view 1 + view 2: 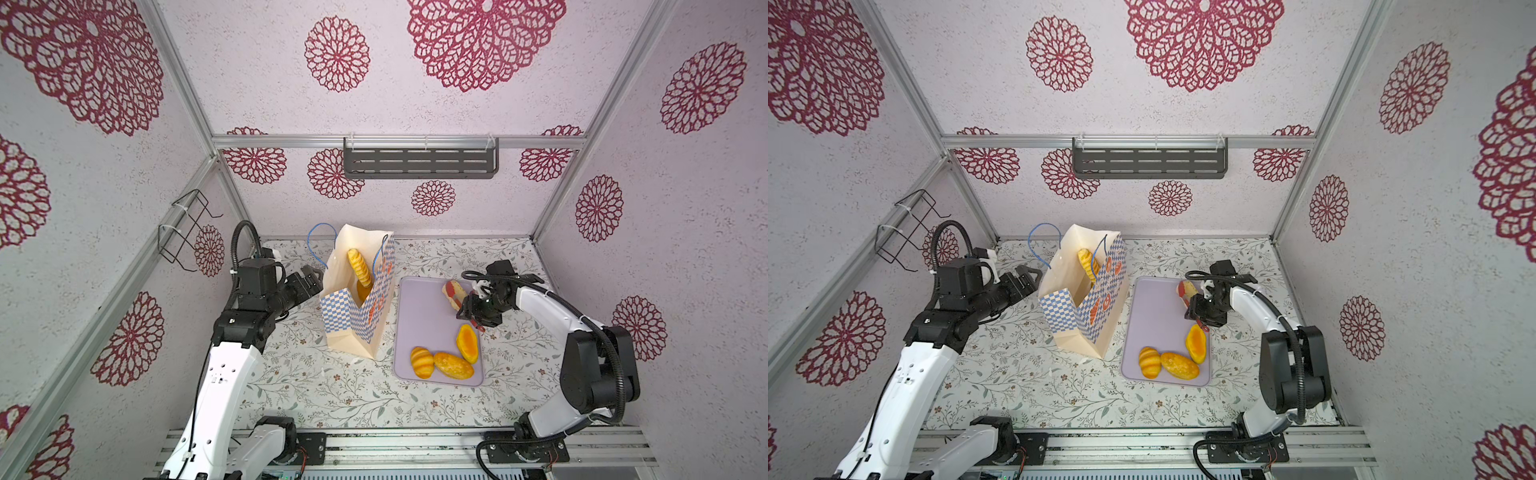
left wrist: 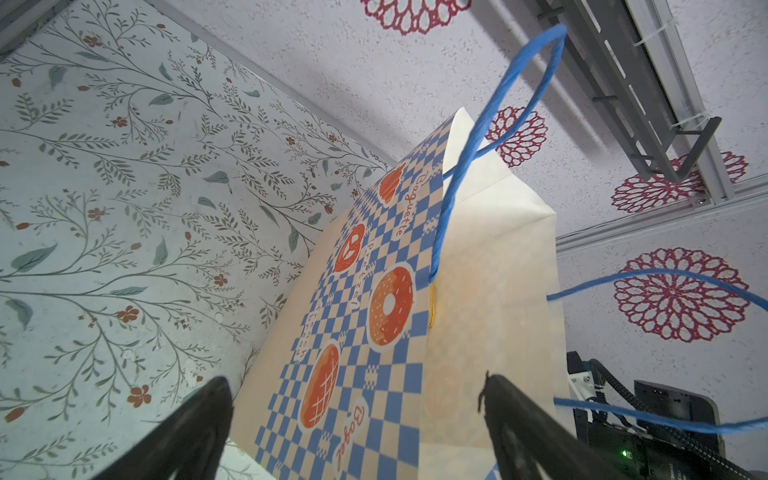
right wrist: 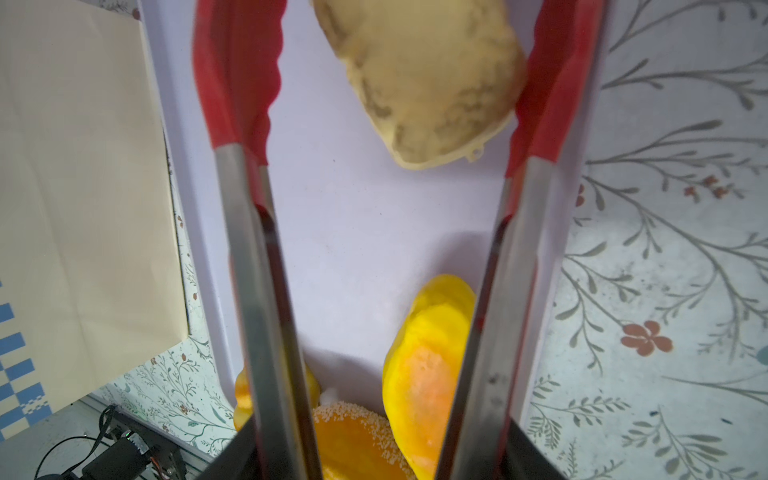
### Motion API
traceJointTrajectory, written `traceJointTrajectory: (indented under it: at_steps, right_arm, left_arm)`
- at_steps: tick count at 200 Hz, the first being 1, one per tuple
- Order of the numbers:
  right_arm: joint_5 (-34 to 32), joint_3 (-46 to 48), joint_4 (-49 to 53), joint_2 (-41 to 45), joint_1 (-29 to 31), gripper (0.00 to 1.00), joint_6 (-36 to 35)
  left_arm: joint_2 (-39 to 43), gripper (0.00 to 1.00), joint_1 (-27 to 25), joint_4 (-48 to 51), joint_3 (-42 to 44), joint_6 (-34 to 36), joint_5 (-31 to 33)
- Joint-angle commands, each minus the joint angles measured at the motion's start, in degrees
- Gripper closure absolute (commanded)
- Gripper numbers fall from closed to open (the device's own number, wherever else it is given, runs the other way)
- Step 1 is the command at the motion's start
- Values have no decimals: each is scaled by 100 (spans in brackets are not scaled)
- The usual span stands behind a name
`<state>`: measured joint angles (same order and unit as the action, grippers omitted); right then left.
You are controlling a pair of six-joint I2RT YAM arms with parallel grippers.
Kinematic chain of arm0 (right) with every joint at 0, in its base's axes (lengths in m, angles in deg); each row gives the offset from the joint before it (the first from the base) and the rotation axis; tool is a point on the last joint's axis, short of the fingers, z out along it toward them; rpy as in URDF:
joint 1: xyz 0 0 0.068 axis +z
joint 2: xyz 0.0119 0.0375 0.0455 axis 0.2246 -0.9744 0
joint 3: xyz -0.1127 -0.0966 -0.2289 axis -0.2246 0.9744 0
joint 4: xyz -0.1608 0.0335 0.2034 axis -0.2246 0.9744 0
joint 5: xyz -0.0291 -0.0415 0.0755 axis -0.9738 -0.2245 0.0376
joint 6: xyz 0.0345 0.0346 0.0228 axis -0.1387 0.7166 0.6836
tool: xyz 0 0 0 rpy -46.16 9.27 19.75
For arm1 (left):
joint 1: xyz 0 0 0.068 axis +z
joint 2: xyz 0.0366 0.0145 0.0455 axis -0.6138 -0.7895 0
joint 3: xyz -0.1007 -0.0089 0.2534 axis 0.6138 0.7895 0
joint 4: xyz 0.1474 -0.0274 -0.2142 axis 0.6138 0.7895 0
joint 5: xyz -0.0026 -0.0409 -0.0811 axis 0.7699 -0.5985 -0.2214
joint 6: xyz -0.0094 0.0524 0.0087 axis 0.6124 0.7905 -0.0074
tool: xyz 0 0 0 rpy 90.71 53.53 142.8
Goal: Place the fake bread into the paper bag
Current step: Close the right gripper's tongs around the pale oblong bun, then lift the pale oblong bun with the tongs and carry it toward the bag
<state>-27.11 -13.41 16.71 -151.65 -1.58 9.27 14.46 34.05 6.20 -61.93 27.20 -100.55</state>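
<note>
- The pale loaf (image 3: 419, 83) is a matt, sandy, dimpled oval with a moulded seam. It sits at the far end of the tray (image 1: 419, 324), on the side away from the paper bag (image 1: 357, 316). It lies straight ahead of the right gripper (image 1: 473, 311), between the red tips of the tongs (image 3: 249, 257).
- Its long axis slants across the tongs' line rather than along it. One tip touches its flank and the other stands off, so the squeeze looks not yet complete. Whether the loaf rests on the tray or hangs clear of it I cannot tell.
- The tongs have steel arms and scalloped red silicone tips. The right gripper is clamped on those arms.
- Three glossy loaves lie at the tray's near end: a ridged golden roll (image 1: 422, 362), a seeded oval (image 1: 453, 365) and a pointed yellow-orange piece (image 1: 467, 343).
- The tray is flat, smooth and lilac, with a low rim.
- The bag stands open just beside the tray's long edge, the one away from the right arm. It is thin checked paper with blue cord handles, and a ridged spiral roll (image 1: 360, 266) pokes from its mouth.
- The left gripper (image 1: 313, 276) waits beyond the bag from the tray, jaws spread, holding nothing. The right arm is far nearer the loaf.
</note>
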Motion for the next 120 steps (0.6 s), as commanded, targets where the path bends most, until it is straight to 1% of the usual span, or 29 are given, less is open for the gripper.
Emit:
traceJointTrajectory:
  at_steps: [1, 21, 40, 109, 120]
  right_arm:
    - [147, -221, -41, 53, 41, 42, -56]
    - [171, -259, -20, 164, 46, 44, -33]
    - [239, -278, 53, 196, 47, 48, -52]
    - [525, -262, 101, 365, 46, 56, 8]
    - [554, -210, 59, 418, 46, 59, 43]
  left_arm:
    - [51, 3, 58, -124, 64, 17, -35]
    - [56, 3, 56, -151, 86, -1, -40]
    - [37, 3, 64, -160, 79, -4, -53]
    - [-62, 3, 71, -177, -2, 15, -83]
    - [-108, 3, 73, -170, -44, 17, -114]
